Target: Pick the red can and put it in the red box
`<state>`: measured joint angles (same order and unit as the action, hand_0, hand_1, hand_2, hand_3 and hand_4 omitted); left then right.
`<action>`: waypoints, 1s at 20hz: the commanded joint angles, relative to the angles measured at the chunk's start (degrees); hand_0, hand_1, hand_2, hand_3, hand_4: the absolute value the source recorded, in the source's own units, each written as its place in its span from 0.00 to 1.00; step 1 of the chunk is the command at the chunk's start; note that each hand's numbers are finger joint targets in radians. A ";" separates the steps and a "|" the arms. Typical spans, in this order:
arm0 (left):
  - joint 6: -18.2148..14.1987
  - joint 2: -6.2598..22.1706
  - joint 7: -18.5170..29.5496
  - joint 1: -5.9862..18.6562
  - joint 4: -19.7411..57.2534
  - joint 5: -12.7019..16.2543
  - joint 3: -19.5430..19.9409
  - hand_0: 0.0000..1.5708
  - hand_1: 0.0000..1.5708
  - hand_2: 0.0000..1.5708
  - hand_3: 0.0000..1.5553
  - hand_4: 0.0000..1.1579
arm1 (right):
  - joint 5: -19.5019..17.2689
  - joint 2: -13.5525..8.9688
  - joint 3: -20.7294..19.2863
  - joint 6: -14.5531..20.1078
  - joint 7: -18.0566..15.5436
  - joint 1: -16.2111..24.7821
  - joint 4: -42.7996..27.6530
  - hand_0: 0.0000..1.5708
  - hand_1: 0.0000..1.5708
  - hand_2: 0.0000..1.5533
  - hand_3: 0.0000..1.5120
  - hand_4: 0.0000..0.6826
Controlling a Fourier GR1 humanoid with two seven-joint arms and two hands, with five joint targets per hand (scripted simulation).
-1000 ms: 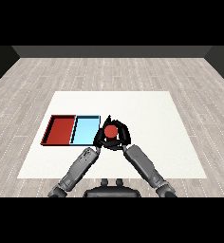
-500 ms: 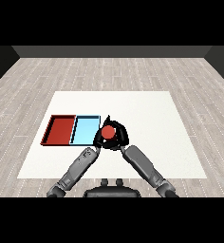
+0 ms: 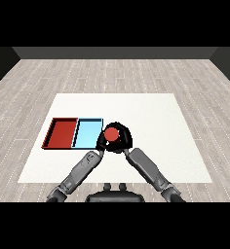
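Red can (image 3: pixel 110 134): I am holding it just right of the light blue tray (image 3: pixel 87 134), near that tray's right edge; whether it is lifted clear of the bench or resting on it, I cannot tell

Right hand (image 3: pixel 124 140): my fingers are curling round the can from its right side; I am pinching it between fingers and thumb

Left hand (image 3: pixel 101 141): it is sitting close against the can's left side, at the blue tray's right rim; it is too dark and crowded there for me to tell how it is set

Red tray (image 3: pixel 62 133): it is lying on the far side of the blue tray from the can, the two trays touching side by side; nothing is showing inside it

White bench (image 3: pixel 151 116): it is carrying both trays

Step, as I am judging it: the can is grasped; the carry leftward is not yet done

Risk: I am having to cross the whole blue tray; travelling too low could be clipping a rim and tipping the can; letting go early would be putting it in the wrong tray

Second risk: my left forearm is lying along the path, so the arms could be colliding
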<state>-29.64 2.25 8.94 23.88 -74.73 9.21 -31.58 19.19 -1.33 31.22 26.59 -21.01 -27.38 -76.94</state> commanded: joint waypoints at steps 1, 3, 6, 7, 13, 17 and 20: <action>-6.40 -2.14 -1.95 1.52 2.36 -3.09 -4.62 1.00 1.00 0.96 0.89 0.82 | 2.32 1.27 -0.38 -1.48 -1.52 -3.72 3.14 0.94 0.94 0.93 0.92 0.82; -1.09 -2.12 2.39 5.20 7.11 2.03 -0.63 1.00 1.00 0.92 0.84 0.76 | 3.85 1.27 -1.14 -2.08 -1.59 -2.40 1.56 0.94 0.94 0.93 0.92 0.82; -5.10 -2.14 -0.84 3.69 4.40 -0.03 -2.54 1.00 1.00 0.95 0.86 0.74 | 3.74 1.27 2.93 1.39 -4.68 -1.58 3.67 0.97 0.97 0.93 0.92 0.79; -4.54 -2.13 -1.39 3.56 2.69 -0.17 -2.77 1.00 1.00 0.95 0.87 0.75 | 1.77 1.27 2.97 0.50 -5.52 0.60 2.06 0.97 0.97 0.94 0.92 0.79; -2.45 -1.75 -0.99 1.57 -0.26 -0.74 0.03 1.00 1.00 0.97 0.92 0.78 | 1.92 1.26 4.04 3.17 -2.00 -2.22 0.90 0.96 0.96 0.94 0.92 0.80; -1.35 -1.48 0.73 1.26 0.69 0.70 1.22 1.00 1.00 0.99 0.96 0.97 | 2.17 1.27 3.12 0.27 1.94 2.01 -6.92 0.80 0.80 0.81 0.79 0.00; -3.49 -2.15 1.64 2.06 1.35 1.26 -0.52 1.00 1.00 1.00 0.96 0.98 | 0.17 1.27 -0.76 -4.66 0.05 0.43 -3.11 0.00 0.00 0.00 0.00 0.00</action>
<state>-32.79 2.00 11.84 24.83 -74.06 10.02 -31.32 20.73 -1.18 30.85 24.08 -21.62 -27.45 -78.43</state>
